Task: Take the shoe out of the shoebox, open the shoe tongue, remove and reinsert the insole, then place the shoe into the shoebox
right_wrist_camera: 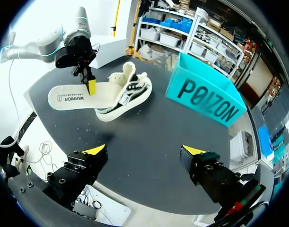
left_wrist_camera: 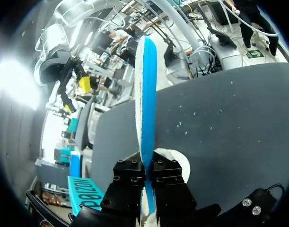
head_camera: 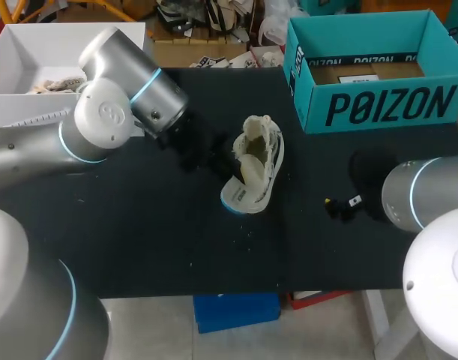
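Observation:
A cream sneaker [head_camera: 264,161] lies on the black table [head_camera: 139,225], its opening facing up. A pale insole [head_camera: 249,169] slants out of it. In the right wrist view the insole [right_wrist_camera: 71,98] juts from the shoe [right_wrist_camera: 130,90] toward the table edge, and my left gripper [right_wrist_camera: 91,86] is shut on its side edge. The left wrist view shows the insole [left_wrist_camera: 145,94] edge-on, blue underneath, pinched in my left gripper [left_wrist_camera: 147,172]. The teal shoebox [head_camera: 371,71] stands open at the back right. My right gripper [right_wrist_camera: 144,152] hovers open and holds nothing, well short of the shoe.
A white bin [head_camera: 19,52] sits at the back left behind my left arm. My right arm [head_camera: 427,195] hangs over the table's right edge. Small white crumbs dot the table in front of the shoe.

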Available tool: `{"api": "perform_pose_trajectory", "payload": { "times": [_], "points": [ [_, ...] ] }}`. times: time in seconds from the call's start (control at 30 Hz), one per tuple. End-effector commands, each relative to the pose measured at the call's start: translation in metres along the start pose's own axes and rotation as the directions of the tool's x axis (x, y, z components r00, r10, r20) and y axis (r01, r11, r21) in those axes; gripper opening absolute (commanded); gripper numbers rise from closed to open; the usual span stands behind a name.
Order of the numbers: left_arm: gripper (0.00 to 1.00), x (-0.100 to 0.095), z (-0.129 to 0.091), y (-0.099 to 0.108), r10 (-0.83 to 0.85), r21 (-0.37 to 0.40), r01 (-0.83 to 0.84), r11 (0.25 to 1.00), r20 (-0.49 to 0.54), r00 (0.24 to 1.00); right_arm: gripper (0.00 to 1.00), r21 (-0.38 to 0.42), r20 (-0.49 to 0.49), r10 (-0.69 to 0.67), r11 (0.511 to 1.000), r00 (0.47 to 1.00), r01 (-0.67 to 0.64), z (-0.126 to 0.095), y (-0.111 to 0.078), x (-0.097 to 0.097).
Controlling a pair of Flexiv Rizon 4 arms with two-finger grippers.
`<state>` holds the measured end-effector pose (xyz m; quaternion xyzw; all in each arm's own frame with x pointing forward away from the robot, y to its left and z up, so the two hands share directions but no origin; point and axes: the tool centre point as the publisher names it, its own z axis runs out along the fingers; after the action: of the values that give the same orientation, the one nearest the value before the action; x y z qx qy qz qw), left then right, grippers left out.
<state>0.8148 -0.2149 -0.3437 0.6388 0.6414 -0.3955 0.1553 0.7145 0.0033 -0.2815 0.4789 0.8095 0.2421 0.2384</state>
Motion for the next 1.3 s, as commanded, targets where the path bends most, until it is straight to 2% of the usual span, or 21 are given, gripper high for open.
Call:
{"api": "perform_pose_trajectory", "payload": {
  "times": [0.03,0.2,0.47,0.67,0.83,1.0,1.03,1.13,1.2,1.3],
  "points": [
    [0.0,0.0,0.007,0.013,0.011,0.025,-0.011,1.0,0.001,1.0,1.0,-0.002,0.002,0.001,1.0,1.0,-0.001,0.001,0.0,0.001],
    [0.0,-0.001,0.008,0.023,0.02,0.038,-0.02,0.999,0.002,1.0,1.0,-0.002,0.002,0.001,1.0,1.0,-0.001,0.001,0.0,0.001],
    [0.0,-0.003,0.007,0.037,0.034,0.0,-0.034,0.999,0.004,0.999,1.0,-0.002,0.002,0.001,1.0,1.0,-0.001,0.001,0.0,0.001],
    [0.0,-0.004,0.014,0.049,0.037,-0.02,-0.037,0.999,0.0,0.999,1.0,-0.002,0.002,0.001,1.0,1.0,-0.001,0.001,0.0,0.001],
    [0.0,-0.004,0.019,0.06,0.019,-0.054,-0.018,0.998,0.015,1.0,1.0,-0.002,0.002,0.001,1.0,1.0,-0.001,0.001,0.0,0.001],
    [0.0,-0.006,0.02,0.069,-0.043,-0.148,0.046,0.988,0.025,0.999,1.0,-0.002,0.002,0.001,1.0,1.0,-0.001,0.001,0.0,0.001],
    [0.05,-0.007,0.02,0.07,-0.055,-0.15,0.059,0.987,0.027,0.998,1.0,-0.002,0.002,0.001,1.0,1.0,-0.001,0.001,0.0,0.001],
    [0.42,-0.01,0.019,0.066,-0.062,-0.149,0.065,0.987,0.024,0.998,1.0,-0.002,0.002,0.001,1.0,1.0,-0.001,0.001,0.0,0.001],
    [0.71,-0.012,0.015,0.06,-0.07,-0.136,0.074,0.988,0.035,0.997,1.0,-0.002,0.002,0.001,1.0,1.0,-0.001,0.001,0.0,0.001],
    [0.77,-0.015,0.006,0.049,-0.074,-0.128,0.078,0.989,0.04,0.996,1.0,-0.002,0.002,0.001,1.0,1.0,-0.001,0.001,0.0,0.001]
  ]
}}
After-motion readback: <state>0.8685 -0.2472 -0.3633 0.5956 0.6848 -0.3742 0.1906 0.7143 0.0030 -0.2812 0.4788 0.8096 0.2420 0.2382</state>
